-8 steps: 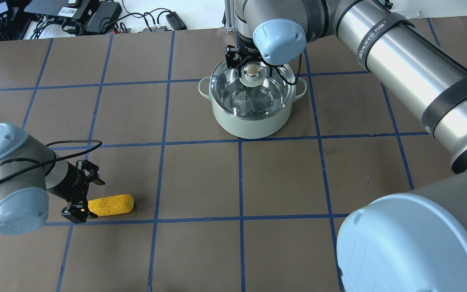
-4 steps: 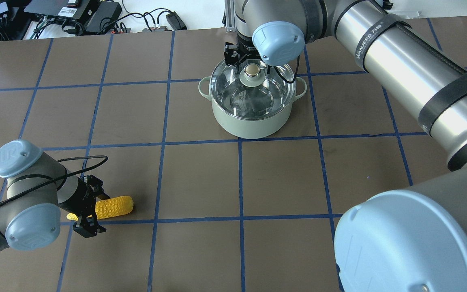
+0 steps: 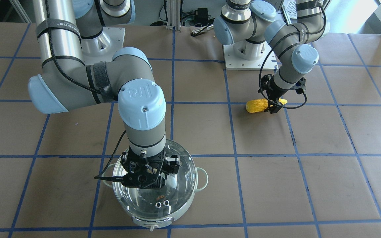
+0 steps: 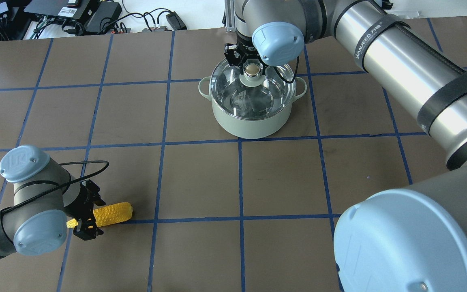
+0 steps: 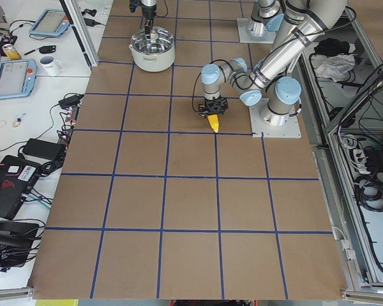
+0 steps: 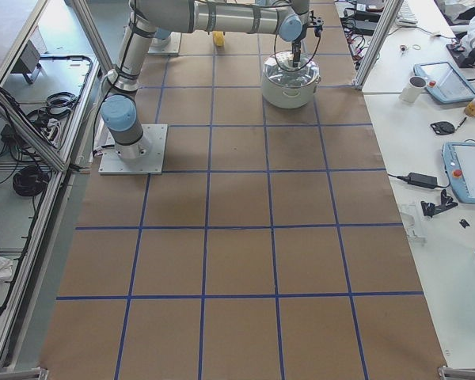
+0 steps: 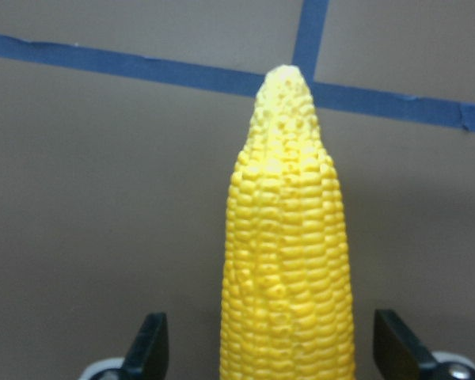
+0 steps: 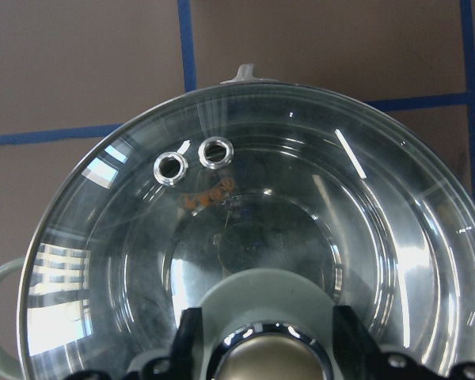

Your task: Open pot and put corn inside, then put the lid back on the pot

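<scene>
The left gripper (image 4: 88, 216) has swung over the corn (image 4: 112, 213) and now straddles it, jaws wide and not yet touching. The corn lies on the worktop near the robot's edge. The right gripper (image 8: 269, 340) has dropped around the knob (image 4: 252, 69), jaws apart on either side. The lid (image 8: 245, 198) still sits on the pot (image 4: 253, 121) toward the far edge. Both grasps look ready to close, and the lid should probably lift first.
</scene>
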You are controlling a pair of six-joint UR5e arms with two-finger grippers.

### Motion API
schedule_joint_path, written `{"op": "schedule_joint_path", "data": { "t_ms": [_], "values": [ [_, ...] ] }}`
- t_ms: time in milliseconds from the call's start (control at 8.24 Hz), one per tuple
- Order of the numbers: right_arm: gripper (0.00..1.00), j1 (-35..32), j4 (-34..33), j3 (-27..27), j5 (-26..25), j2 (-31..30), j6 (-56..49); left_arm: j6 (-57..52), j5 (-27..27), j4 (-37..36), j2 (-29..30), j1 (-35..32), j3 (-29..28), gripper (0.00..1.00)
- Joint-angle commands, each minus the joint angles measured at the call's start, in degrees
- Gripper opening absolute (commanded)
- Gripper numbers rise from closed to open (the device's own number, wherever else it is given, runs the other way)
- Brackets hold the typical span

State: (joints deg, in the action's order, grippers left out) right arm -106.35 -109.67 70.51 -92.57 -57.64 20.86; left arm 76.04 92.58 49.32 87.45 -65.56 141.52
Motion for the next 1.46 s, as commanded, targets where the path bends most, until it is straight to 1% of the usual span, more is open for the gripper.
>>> {"op": "schedule_joint_path", "data": {
  "t_ms": [0,121,243,364,486,607,728,850,971,1092,1214,1335],
  "values": [
    [0.43,0.0,0.2,0.0,0.2,-0.1,0.3,0.2,0.7,-0.5,-0.3,-0.3,0.1,0.56],
    [0.42,0.0,0.3,0.0,0.5,-0.1,0.4,0.6,0.5,-0.1,-0.9,-0.3,-0.4,0.46],
    [0.38,0.0,0.5,0.0,0.6,-0.1,0.4,2.5,0.7,0.2,-1.2,-0.3,-0.6,0.24],
    [0.33,0.0,0.6,0.0,0.6,-0.3,0.4,3.0,0.8,0.2,-1.7,-0.4,-0.7,0.22],
    [0.33,0.0,0.6,-0.3,1.2,-0.4,0.4,3.1,0.8,0.2,-3.0,-0.4,-0.7,0.19],
    [0.33,0.0,0.7,-0.5,1.5,-0.9,0.4,3.0,0.8,3.3,-3.5,-0.4,-1.2,0.03],
    [0.33,0.4,2.6,-0.5,2.0,-2.5,0.3,2.9,0.8,6.8,-3.5,-0.4,-4.4,0.0],
    [0.33,1.0,6.7,-0.4,2.1,-5.5,-0.3,3.2,0.5,8.8,-2.9,-0.4,-9.5,0.0],
    [0.34,2.2,10.3,0.4,2.1,-8.7,-0.8,4.7,0.0,14.9,-2.6,-0.6,-14.9,0.0],
    [0.33,2.5,13.0,2.0,1.4,-11.6,-1.3,5.2,-0.1,20.3,-1.7,-2.3,-20.3,0.0],
    [0.33,3.9,12.8,5.1,1.2,-15.8,-4.8,5.3,-0.2,23.2,0.5,-4.5,-25.4,0.0],
    [0.34,7.0,13.7,8.7,1.1,-20.0,-9.4,6.3,-0.3,24.3,2.8,-6.2,-30.4,0.0]
  ]
}}
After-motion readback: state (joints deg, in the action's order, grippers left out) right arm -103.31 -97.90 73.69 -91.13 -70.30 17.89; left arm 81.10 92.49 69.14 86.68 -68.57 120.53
